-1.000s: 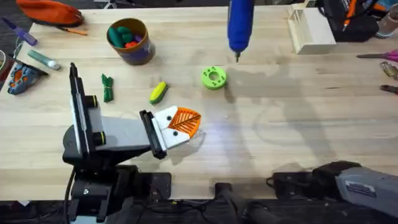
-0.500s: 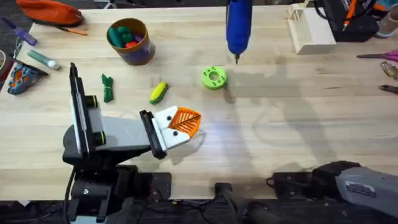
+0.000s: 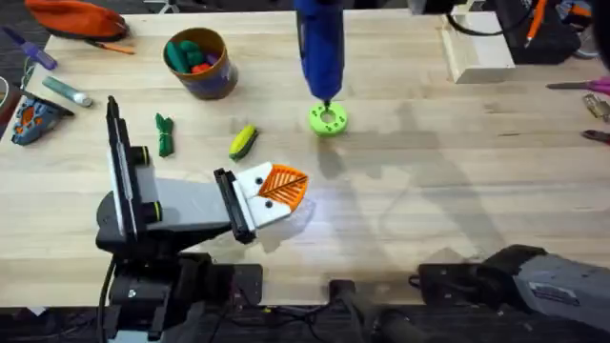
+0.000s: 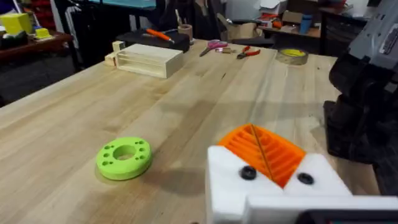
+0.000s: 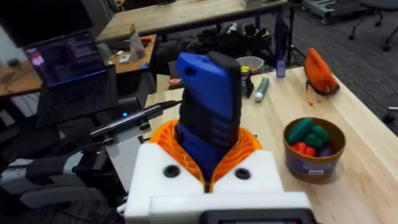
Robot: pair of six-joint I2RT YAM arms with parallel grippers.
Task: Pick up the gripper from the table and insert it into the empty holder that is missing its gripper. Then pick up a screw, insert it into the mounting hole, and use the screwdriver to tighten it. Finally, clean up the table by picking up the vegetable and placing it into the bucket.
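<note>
Starting at your far left in the overhead view, the bucket point(image 3: 200, 63) stands near the table's back edge with toy pieces inside, same spot as a second ago. Just in front of it lie a small green vegetable point(image 3: 165, 133) and, a little to its right, a yellow-and-green one point(image 3: 243, 141); neither has shifted.

Your left gripper point(image 3: 281, 188) rests low over the table point(image 3: 457, 210) on its white holder point(image 3: 250, 205), unmoved since the earlier frames. Its orange ribbed pads point(image 4: 264, 151) are pressed flat together with nothing between them. The left wrist view shows the green disc point(image 4: 124, 158) lying on the wood beyond those pads, apart from them.

The one change is the screwdriver point(image 3: 318, 48). A second ago it hung to the right of the green disc point(image 3: 327, 119) and behind it; now it has swung left, and its tip stands right at the disc's top in the overhead view. You cannot tell whether the tip touches the disc.

In the right wrist view, your right gripper point(image 5: 210, 163) has its orange pads clamped on the blue body of the screwdriver point(image 5: 208, 112), which stands upright between them, with the bucket point(image 5: 313, 147) off to one side.
</note>
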